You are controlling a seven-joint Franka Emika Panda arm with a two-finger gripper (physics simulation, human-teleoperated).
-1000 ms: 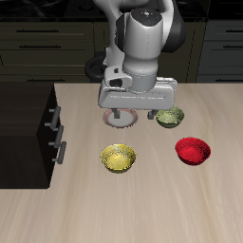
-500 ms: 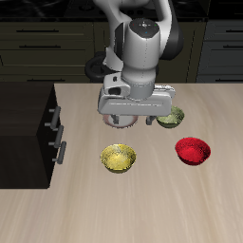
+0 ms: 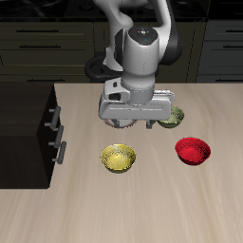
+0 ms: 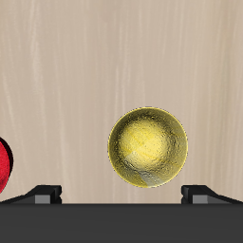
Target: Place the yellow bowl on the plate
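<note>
Exterior view: the end effector [image 3: 137, 121] is seen hanging above the worktop [image 3: 142, 209], with nothing held under it. The yellow bowl [image 3: 119, 158] is seen upright on the worktop, nearer the front edge than the end effector and apart from it. An olive-green bowl [image 3: 172, 117] is partly covered by the robot's hand farther back; a red bowl [image 3: 193, 150] is set beside the yellow one, well apart. The plate can only partly be made out here; the rest of it is hidden behind the hand. A dark cabinet [image 3: 28, 133] is seen at the worktop's side.

Wrist view: the yellow bowl [image 4: 147, 146] is framed almost between the two finger tips [image 4: 46, 192], slightly off centre toward one of them. The fingers are spread wide, well past the bowl's width, with nothing between them: end effector open and empty. The bowl is round, so no long axis is to be matched; only a rim point has to be chosen. A sliver of the red bowl [image 4: 4, 167] is visible at the frame edge.

Judgement: the approach is nearly lined up overhead. A short shift toward the front edge plus a descent onto the rim is what the grasp calls for. The bowl is not yet touched.
</note>
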